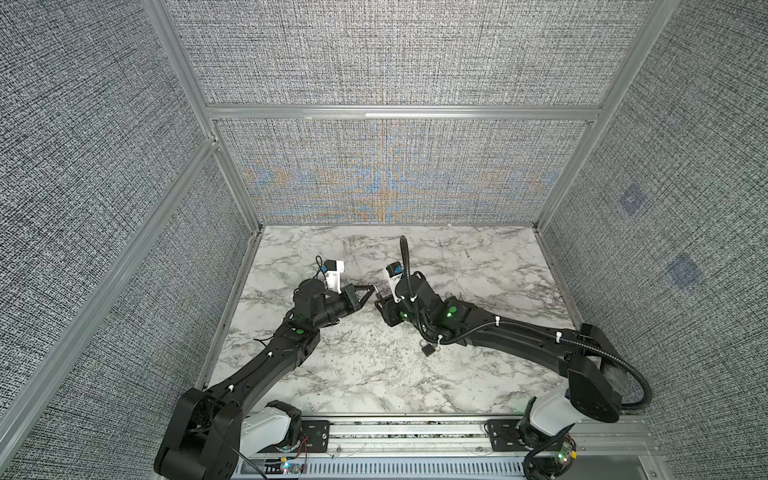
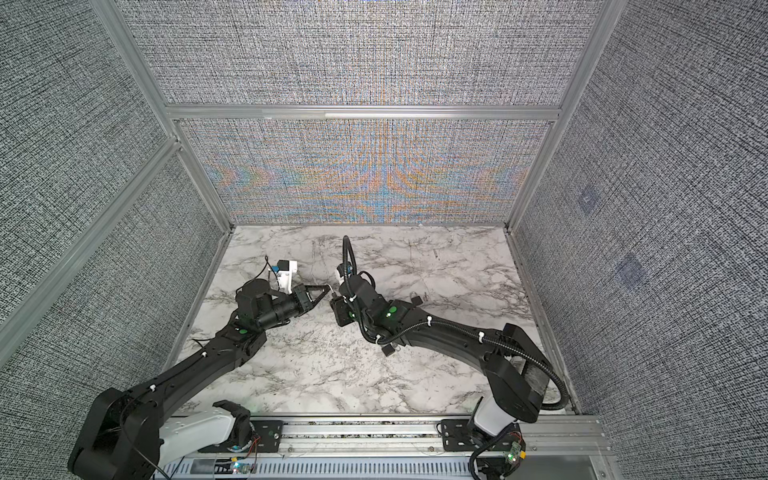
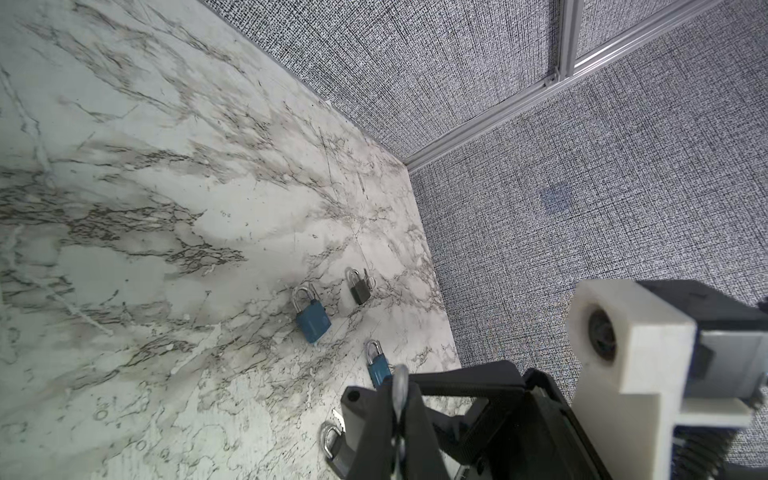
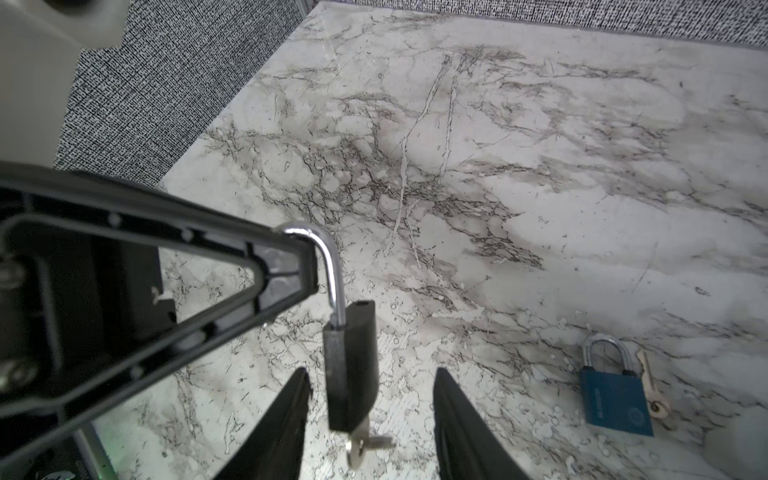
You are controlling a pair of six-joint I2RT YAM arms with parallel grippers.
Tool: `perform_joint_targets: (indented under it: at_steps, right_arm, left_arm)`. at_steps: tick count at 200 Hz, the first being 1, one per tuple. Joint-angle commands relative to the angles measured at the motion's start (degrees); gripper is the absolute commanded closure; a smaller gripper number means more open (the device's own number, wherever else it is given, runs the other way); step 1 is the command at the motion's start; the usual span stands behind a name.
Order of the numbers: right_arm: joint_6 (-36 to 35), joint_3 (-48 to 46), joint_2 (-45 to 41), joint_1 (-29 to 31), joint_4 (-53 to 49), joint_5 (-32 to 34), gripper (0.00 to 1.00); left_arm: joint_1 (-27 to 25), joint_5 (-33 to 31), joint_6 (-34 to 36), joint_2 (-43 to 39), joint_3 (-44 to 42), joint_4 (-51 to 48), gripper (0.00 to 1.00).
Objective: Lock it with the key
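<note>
Pinching shackle [image 4: 332, 266] of black padlock [image 4: 351, 365] with left hand [image 4: 306, 259]; straddling its body with right hand [image 4: 370, 376], parted, untouching — lettering on blue padlock [image 4: 615, 401] too blurred.

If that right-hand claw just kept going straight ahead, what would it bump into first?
Likely the black padlock, hanging from the left gripper by its shackle; its body sits between the open fingers of the right gripper, though depth is unclear.

I work in a lab test cell: grey panels [image 1: 395, 54] in aluminium frame [image 1: 403, 112] wall my marble table [image 1: 353, 374] and rail [image 1: 407, 434].
</note>
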Motion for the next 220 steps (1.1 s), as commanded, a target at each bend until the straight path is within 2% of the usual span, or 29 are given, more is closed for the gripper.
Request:
perform_joint_targets:
  at_steps: [1,62,113,136,162,189,210,220]
  right_arm:
    - [-1.1,1.0,0.7,0.1,2.7,1.9,0.54]
    - [-1.8,2.3,2.1,-0.1,2.7,2.6,0.62]
    - [-1.5,2.1,2.1,-0.6,3.0,2.7,0.73]
    - [-1.4,1.9,2.1,-0.7,3.0,2.7,0.83]
    - [-1.1,1.7,1.8,-0.9,2.8,2.6,1.0]
    - [-1.0,1.5,1.0,-1.5,2.0,1.7,1.0]
    - [-0.4,1.3,0.0,-2.9,1.3,-2.6,1.0]
    - [0.1,1.0,-0.6,-3.9,1.3,-5.2,1.0]
  left_arm:
    - [-0.1,0.2,-0.1,-0.2,0.6,1.1,1.0]
    - [-0.1,0.1,0.0,-0.3,0.8,1.0,1.0]
    - [-0.2,0.1,0.0,-0.5,0.9,1.0,1.0]
    - [-0.1,0.2,0.0,-0.6,0.8,1.0,1.0]
    - [-0.1,0.0,0.3,-1.0,0.8,0.7,1.0]
    - [-0.1,-0.2,0.9,-1.2,1.1,-0.1,1.0]
    - [-0.1,-0.3,1.6,-1.1,1.3,-0.5,1.0]
    - [-0.1,-0.9,1.8,-1.1,1.3,-1.0,0.83]
